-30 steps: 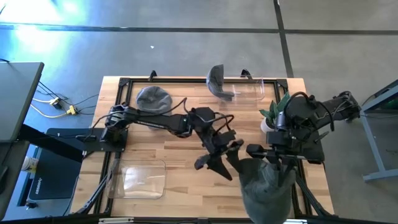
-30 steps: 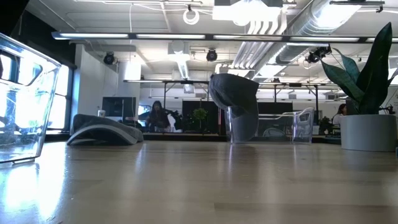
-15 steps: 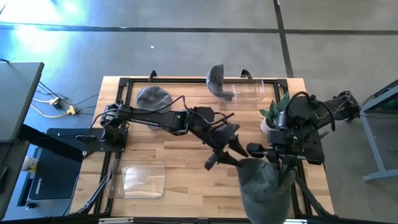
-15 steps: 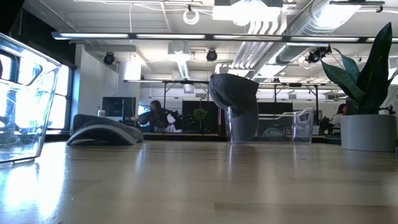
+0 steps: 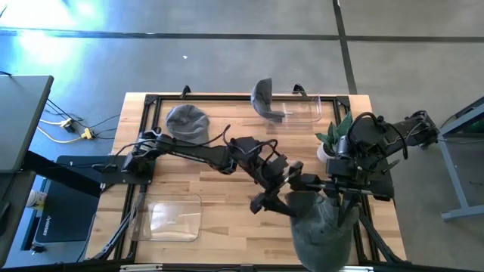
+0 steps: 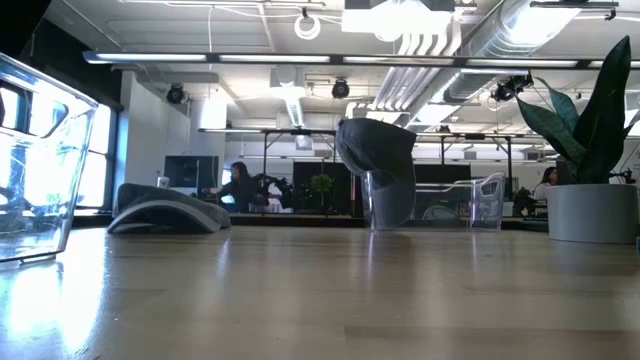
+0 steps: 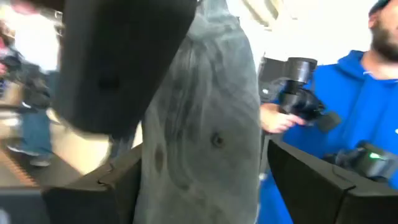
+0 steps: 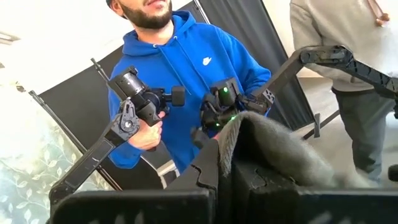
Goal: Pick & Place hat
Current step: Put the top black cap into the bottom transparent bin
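The grey hat (image 5: 321, 219) hangs off the table's near right edge, pinched in the closed right gripper (image 5: 333, 187); the left gripper (image 5: 281, 193), jaws spread wide, sits just left of its upper rim, the cloth hanging lengthwise between them

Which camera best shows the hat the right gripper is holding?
The left wrist view: the held hat fills it, hanging between that arm's fingers. The high view shows its crown, the right wrist view a pinched edge, the low view nothing of it.

2 dark jointed arms (image 5: 197, 151), looped black cables.
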Tool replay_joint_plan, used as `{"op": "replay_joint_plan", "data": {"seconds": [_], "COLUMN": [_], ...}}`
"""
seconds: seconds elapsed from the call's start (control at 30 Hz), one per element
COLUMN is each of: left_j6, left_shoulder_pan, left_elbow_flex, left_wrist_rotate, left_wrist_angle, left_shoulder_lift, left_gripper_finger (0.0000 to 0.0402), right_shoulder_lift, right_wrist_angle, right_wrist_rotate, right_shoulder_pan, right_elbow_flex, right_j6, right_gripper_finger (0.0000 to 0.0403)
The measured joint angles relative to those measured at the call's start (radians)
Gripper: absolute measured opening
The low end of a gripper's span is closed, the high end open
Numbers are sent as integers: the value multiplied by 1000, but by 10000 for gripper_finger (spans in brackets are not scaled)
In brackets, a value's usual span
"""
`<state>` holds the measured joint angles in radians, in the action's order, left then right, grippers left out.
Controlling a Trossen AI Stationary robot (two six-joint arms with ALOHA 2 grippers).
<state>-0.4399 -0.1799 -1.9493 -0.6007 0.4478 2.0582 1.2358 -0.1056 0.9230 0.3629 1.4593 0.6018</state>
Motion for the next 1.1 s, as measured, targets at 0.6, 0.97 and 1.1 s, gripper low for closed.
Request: {"op": "replay_joint_plan", "data": {"seconds": [0.6,0.97,1.1], "left_j6": [-330,-454,-459], "left_shoulder_pan": [-4,-3,-1], "left_elbow_flex": [4,4,4], "left_wrist_rotate": [-289,-273,-235], "left_wrist_angle": [290,415,355], "left_shoulder_lift": [-13,-14,-14], "left_gripper_finger": [11,79,132], "right_shoulder_lift": [-95,-75,-77], "right_wrist_angle": [-281,-303,-273], "right_wrist_rotate": [-204,-326,-365], "right_shoulder_pan": [45,64,63], "right_elbow_flex": [0,0,0], "right_j6": [-85,-152,-180], "right_gripper_finger": [3,4,4]}}
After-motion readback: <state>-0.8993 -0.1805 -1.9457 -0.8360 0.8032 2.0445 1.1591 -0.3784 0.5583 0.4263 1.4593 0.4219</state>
